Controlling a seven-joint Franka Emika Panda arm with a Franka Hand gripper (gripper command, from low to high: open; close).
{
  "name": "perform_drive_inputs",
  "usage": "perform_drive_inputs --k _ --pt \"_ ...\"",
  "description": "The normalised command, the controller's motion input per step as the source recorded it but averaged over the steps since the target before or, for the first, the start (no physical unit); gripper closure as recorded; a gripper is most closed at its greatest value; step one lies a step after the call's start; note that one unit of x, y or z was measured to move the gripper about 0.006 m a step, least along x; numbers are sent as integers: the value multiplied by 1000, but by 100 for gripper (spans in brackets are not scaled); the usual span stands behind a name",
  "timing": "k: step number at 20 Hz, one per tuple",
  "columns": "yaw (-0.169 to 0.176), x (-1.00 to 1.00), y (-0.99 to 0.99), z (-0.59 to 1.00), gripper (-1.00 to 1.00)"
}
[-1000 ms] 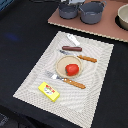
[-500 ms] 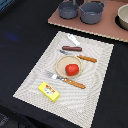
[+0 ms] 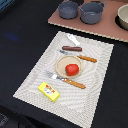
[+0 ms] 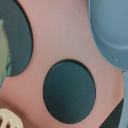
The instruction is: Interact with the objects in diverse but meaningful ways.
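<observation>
A red tomato (image 3: 72,69) sits on a small beige plate (image 3: 62,63) in the middle of a striped placemat (image 3: 97,75). Behind the plate lie a brown sausage (image 3: 71,48) and a white utensil (image 3: 73,39). A yellow box (image 3: 49,91) lies at the mat's near corner. A grey pot (image 3: 68,9) and a second grey pan (image 3: 92,12) stand on a pink stove board (image 3: 107,27) at the back. The wrist view shows the pink board (image 4: 55,40), a dark round burner (image 4: 69,91) and a grey pot's wall (image 4: 112,27) close up. A gripper finger shows at the wrist view's left edge.
Two orange-handled pieces of cutlery (image 3: 87,58) (image 3: 74,83) lie beside the plate. A pale bowl (image 3: 123,16) stands at the exterior view's far right on the pink board. The dark tabletop (image 3: 25,45) surrounds the mat.
</observation>
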Motion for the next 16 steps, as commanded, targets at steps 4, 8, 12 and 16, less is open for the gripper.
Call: perform_drive_inputs --k 4,8,12,16 --pt "-131 686 -309 243 -100" --pt "-129 609 -458 185 -100" --pt "-111 476 -503 96 -100" --pt "-87 341 -581 113 -100"
